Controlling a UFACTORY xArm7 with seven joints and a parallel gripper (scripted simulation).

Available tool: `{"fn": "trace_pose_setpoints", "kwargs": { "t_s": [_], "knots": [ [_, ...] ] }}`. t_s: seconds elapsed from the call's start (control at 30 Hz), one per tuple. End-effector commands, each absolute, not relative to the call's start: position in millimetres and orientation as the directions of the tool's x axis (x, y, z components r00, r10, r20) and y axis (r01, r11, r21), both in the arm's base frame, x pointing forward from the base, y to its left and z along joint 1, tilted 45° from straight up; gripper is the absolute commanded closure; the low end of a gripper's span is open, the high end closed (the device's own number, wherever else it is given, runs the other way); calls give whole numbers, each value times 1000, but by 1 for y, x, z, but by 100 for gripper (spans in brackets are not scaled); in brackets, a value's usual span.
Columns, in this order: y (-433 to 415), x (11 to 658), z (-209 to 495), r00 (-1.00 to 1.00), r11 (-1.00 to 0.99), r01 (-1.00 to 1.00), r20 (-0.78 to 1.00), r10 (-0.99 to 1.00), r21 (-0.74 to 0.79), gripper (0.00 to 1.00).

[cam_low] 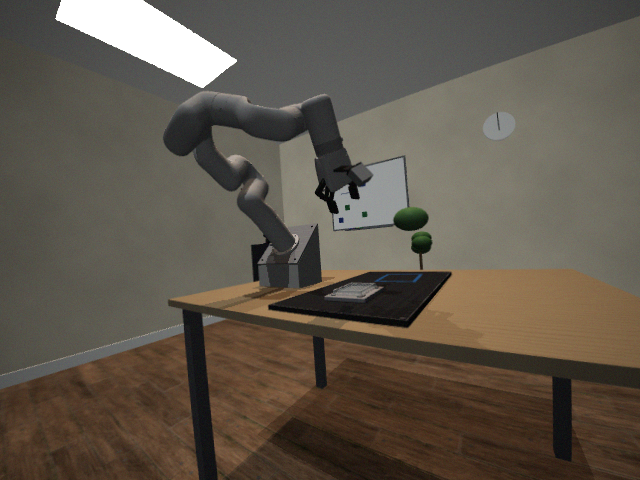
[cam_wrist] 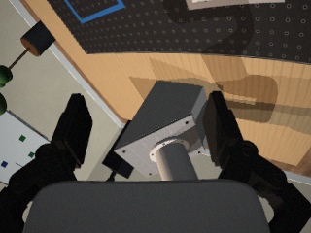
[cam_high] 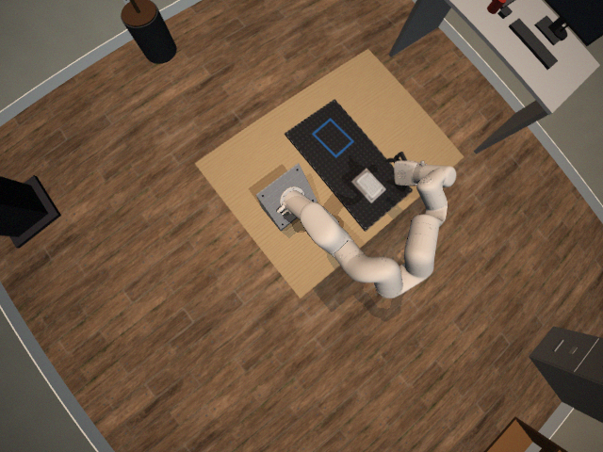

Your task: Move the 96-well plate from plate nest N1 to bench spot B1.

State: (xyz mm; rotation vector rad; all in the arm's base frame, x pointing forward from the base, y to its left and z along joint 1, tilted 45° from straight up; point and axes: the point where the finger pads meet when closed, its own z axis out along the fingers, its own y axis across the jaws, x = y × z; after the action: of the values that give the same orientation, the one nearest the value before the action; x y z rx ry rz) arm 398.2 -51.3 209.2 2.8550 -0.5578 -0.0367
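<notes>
The xArm gripper hangs high above the table, fingers spread fully apart and holding nothing. Below, the 96-well plate rests in its nest on the black deck (cut off at the wrist view's top edge), well apart from the blue taped outline.

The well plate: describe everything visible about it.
The well plate is a pale, whitish rectangle, plastic by its look, with a fine grid of small wells across its top and a plain rim around them. It lies flat and right way up on a low nest on the black dotted deck, well away from the blue outline. The open tool hangs high above, not touching it.
</notes>
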Motion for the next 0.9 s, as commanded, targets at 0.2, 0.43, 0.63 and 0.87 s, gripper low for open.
{"fn": "trace_pose_setpoints", "kwargs": {
  "t_s": [0.2, 0.43, 0.63, 0.87],
  "knots": [
    [-81, 398, 186, 816, -744, -569, 131, -563, 349, 0],
    [-99, 399, 172, 730, -629, -674, 224, -645, 387, 0],
    [-115, 399, 158, 627, -499, -771, 334, -704, 396, 0],
    [-131, 401, 142, 498, -356, -861, 460, -735, 362, 0]
  ]
}}
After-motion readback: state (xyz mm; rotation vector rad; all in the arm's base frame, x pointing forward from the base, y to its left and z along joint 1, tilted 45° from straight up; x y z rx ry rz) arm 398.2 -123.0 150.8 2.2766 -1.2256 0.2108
